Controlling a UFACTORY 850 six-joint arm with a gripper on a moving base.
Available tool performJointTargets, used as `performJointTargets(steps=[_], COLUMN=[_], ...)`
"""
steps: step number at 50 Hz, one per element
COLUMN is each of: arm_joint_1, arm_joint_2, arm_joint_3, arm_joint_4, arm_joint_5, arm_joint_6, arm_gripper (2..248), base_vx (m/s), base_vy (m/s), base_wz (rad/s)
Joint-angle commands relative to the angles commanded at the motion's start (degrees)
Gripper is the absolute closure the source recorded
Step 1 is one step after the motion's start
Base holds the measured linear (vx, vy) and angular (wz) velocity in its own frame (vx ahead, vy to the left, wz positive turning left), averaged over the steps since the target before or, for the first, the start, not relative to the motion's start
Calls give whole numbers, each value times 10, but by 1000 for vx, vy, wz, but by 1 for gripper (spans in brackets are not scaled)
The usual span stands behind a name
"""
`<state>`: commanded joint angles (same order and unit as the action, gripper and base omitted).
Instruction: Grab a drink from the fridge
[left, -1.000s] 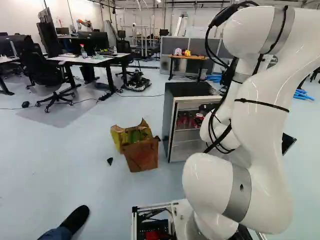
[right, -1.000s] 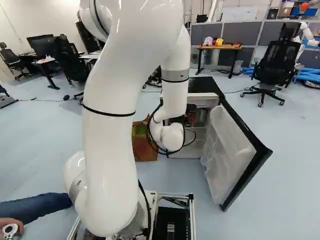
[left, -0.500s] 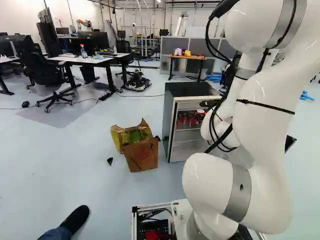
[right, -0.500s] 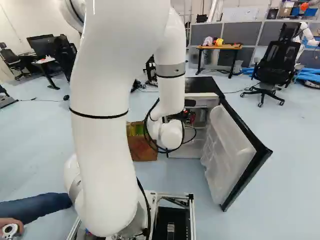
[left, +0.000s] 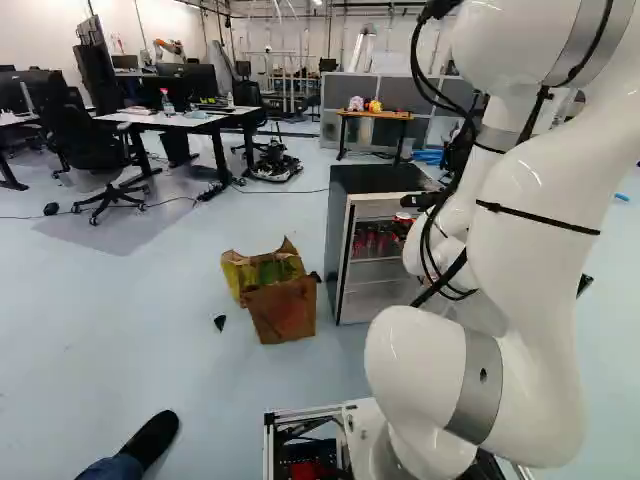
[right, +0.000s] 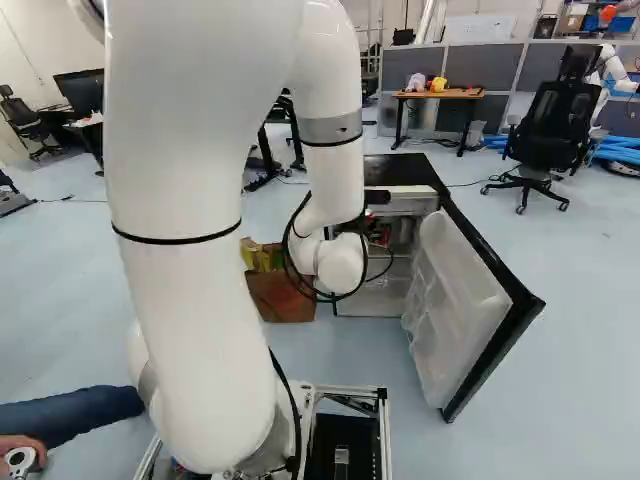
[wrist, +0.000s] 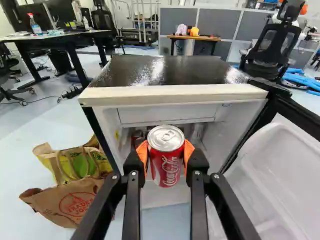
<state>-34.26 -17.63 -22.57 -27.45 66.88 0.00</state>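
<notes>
Red can: I had it upright between the orange pads (wrist: 189, 152), framed by the fridge's opening in the wrist view.
Gripper: the gripper (left: 408, 208) was closed only as far as the can (wrist: 166, 160) allowed, a pad touching it on each side.
Fridge edges: the pale front edge of the fridge (wrist: 155, 70) ran across beyond the can's lid, with a side wall showing on either side of my fingers.
Door: it (right: 470, 310) stood open, swung out towards the base at the right of the right base view, bounding the room there.
Paper bags: they (left: 283, 308) sat on the floor (left: 200, 370) at the fridge's other side, near its front corner.
Room: floor lay between the fridge and the base frame (left: 272, 450).
Hidden: the can covered part of the shelves, so I made out only bits of the red drinks (left: 372, 241) behind it in the wrist view. In the left base view my arm (left: 530, 330) blocked most of the door; in the right one I couldn't make out the fingertips.
</notes>
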Motion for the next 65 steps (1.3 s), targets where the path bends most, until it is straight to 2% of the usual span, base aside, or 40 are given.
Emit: performJointTargets(steps=[25,54,65], arm_joint_1=[3,10,14], arm_joint_2=[42,83,96], arm_joint_3=[4,0,-5], arm_joint_4=[0,13,13], arm_joint_5=[-40,-120,-122], arm_joint_6=[0,0,0], arm_gripper=[157,157,157], base_vx=[0,0,0], base_vy=[0,0,0], base_wz=[0,0,0])
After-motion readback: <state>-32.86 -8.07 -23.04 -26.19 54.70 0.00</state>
